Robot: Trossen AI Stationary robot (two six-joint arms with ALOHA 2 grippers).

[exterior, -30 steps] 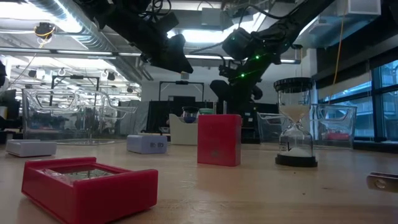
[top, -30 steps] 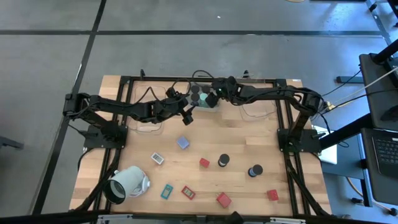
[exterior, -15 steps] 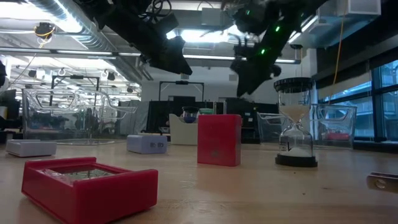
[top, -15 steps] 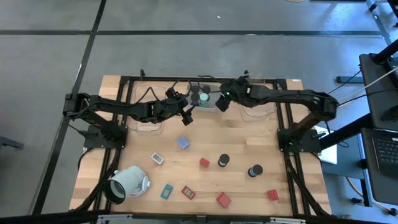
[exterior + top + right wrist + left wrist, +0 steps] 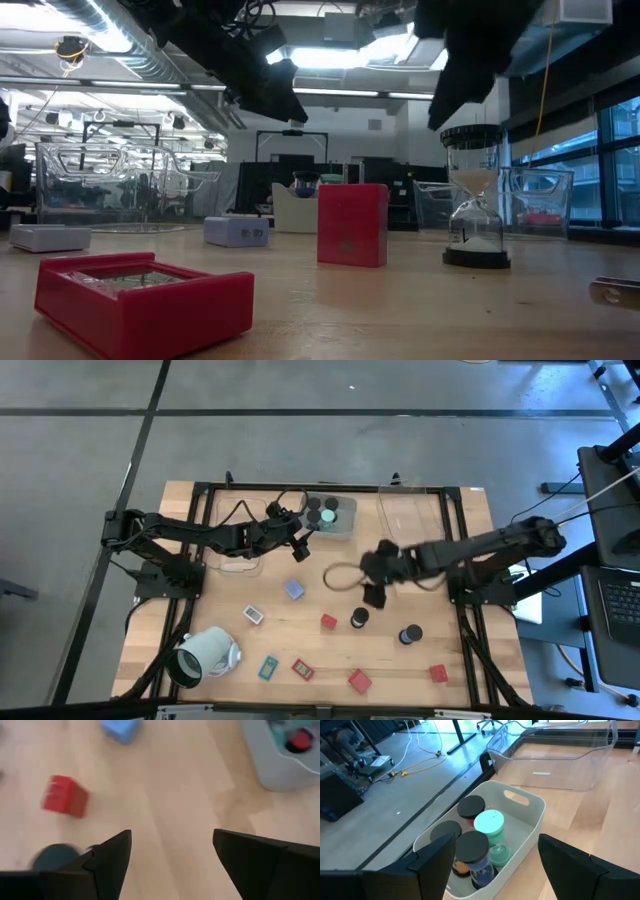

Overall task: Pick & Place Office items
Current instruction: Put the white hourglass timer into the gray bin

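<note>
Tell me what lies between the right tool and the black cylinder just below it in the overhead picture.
Nothing: in the high view only bare wood separates the right tool from the black cylinder. The red block sits off to the side.

Setting: robotics lab / workshop | floor: grey concrete with dark seams, upper frame | ceiling: exposed silver ducting (image 5: 90, 25) and strip lights, upper left of low view | bench: wooden table (image 5: 420, 660) in black frame | right edge: laptop (image 5: 622, 605), cables.
</note>
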